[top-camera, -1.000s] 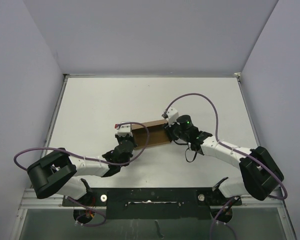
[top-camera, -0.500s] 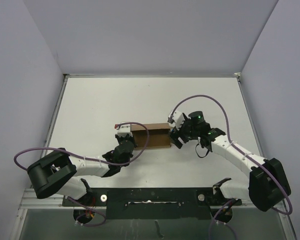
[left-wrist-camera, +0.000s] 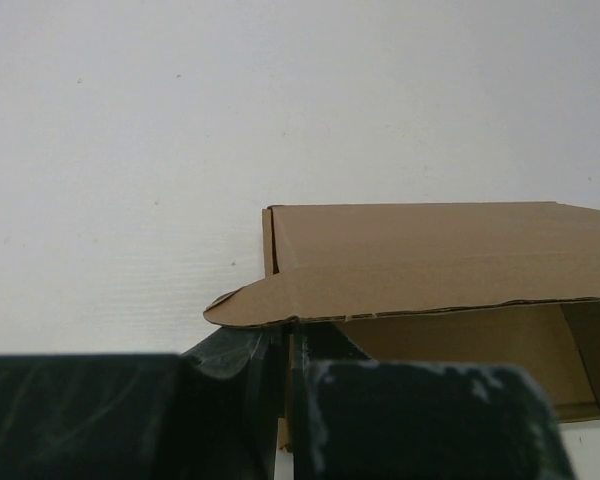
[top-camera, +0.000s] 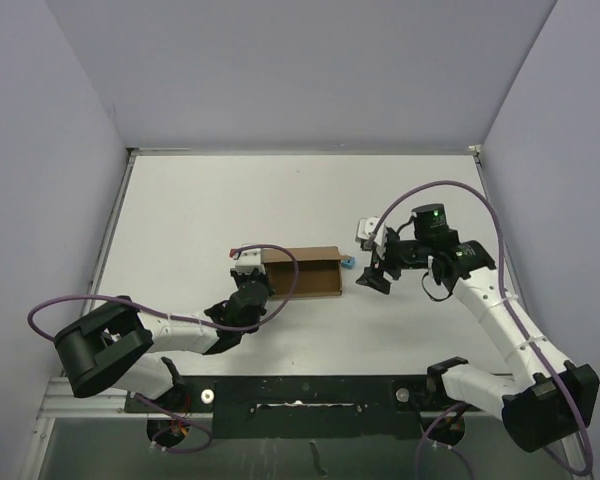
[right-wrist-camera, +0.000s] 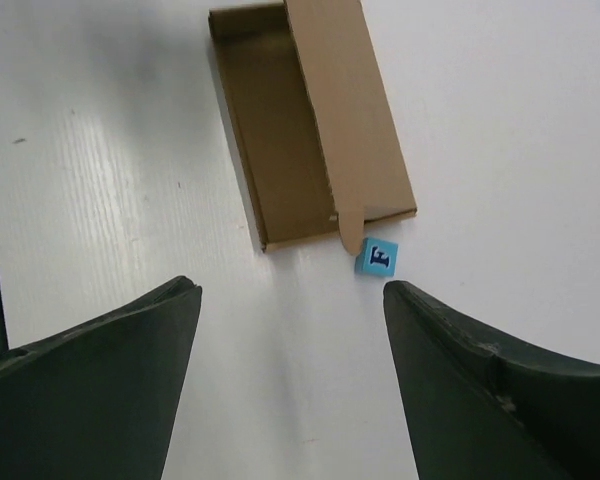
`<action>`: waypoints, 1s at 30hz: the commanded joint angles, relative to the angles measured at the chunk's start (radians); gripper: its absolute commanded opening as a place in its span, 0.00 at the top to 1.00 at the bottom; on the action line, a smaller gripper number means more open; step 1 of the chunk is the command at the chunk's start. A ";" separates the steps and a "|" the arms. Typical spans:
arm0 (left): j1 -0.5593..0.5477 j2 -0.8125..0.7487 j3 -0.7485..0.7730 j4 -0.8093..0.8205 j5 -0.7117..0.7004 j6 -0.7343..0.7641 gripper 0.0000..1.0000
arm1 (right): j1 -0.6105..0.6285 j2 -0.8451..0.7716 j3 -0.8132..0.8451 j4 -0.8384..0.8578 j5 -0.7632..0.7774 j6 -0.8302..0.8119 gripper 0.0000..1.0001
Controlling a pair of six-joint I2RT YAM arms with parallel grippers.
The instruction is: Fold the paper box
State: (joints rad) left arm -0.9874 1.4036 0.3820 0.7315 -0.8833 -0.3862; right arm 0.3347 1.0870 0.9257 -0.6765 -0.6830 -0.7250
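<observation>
While the paper box [top-camera: 302, 272] lies near the middle of the counter [top-camera: 210, 200], its long side running left to right, the left jaws are clamped shut on its left end. In the left wrist view the two dark fingers [left-wrist-camera: 230, 400] press together with a sliver of brown cardboard pinched between them, just under the rounded tip of a flap. The box is a shallow open tray, and its lid panel rises along the far long edge and leans over the hollow.

The right jaws stand wide open and hold nothing. They hang over bare counter to the right of the box's right end, apart from it and touching no cardboard. Between the box and those spread fingers [right-wrist-camera: 100, 370] sits a tiny blue cube [top-camera: 348, 264] with a dark letter F on its top face. It is just beside the far corner of the box's right end, and whether it touches the flap tip there cannot be told.
</observation>
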 commanded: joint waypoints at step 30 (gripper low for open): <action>-0.007 -0.014 0.014 -0.006 0.020 -0.013 1.00 | 0.231 0.396 0.276 0.094 0.114 -0.063 0.60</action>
State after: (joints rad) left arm -0.9878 1.4025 0.3820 0.7277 -0.8822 -0.3859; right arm 0.5541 1.4746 1.2064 -0.6472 -0.6277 -0.7757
